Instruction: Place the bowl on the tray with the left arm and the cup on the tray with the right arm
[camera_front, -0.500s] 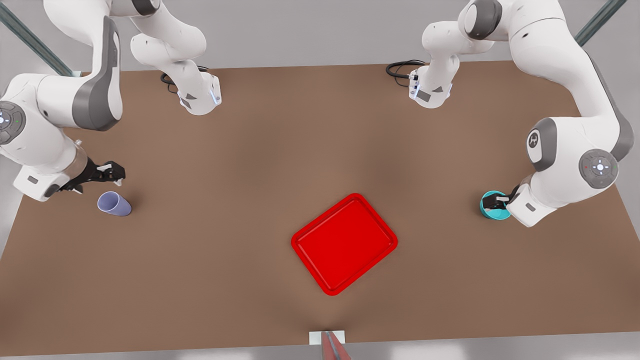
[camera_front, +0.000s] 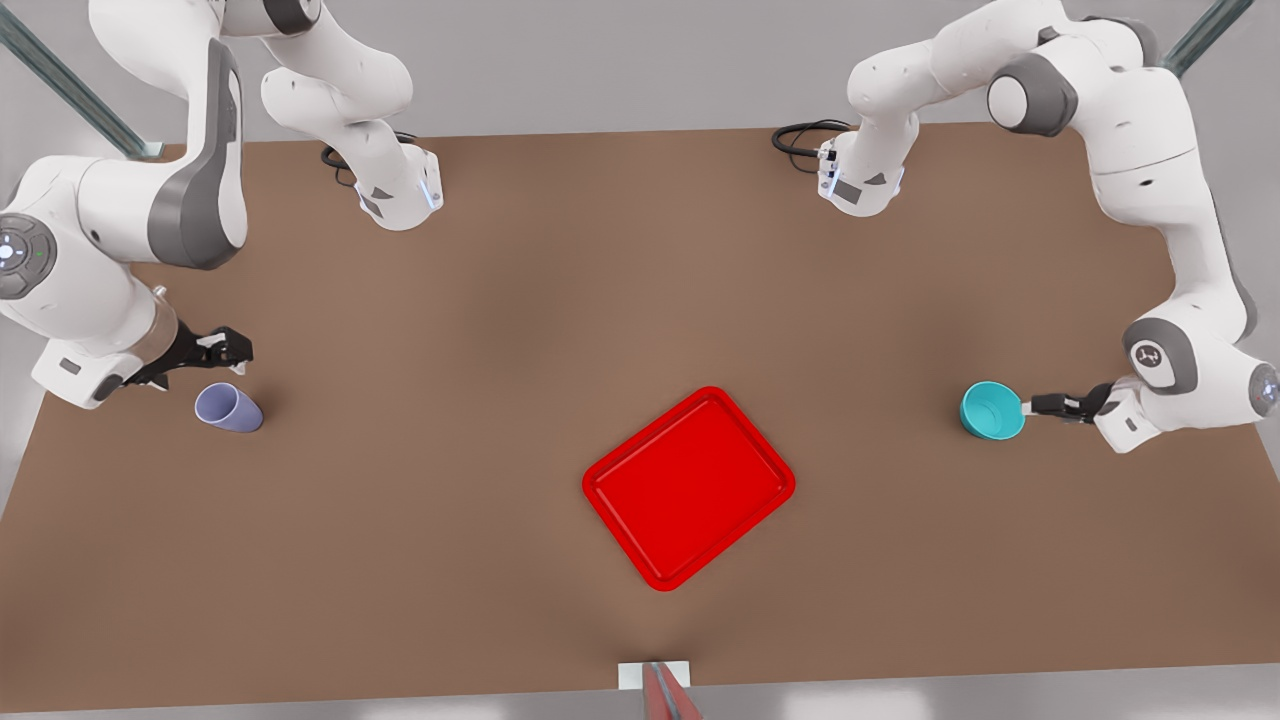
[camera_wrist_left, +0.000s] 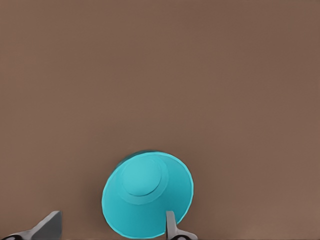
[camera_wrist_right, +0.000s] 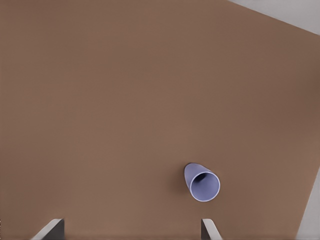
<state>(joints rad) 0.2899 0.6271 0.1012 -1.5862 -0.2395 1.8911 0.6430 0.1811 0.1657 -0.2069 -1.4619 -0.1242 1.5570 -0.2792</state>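
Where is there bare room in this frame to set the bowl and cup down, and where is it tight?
The red tray is bare inside its rim, and brown table lies open around it. It is tight at the front view's right, where the open left gripper sits at the teal bowl, and at its left, where the open right gripper hangs by the lavender cup.
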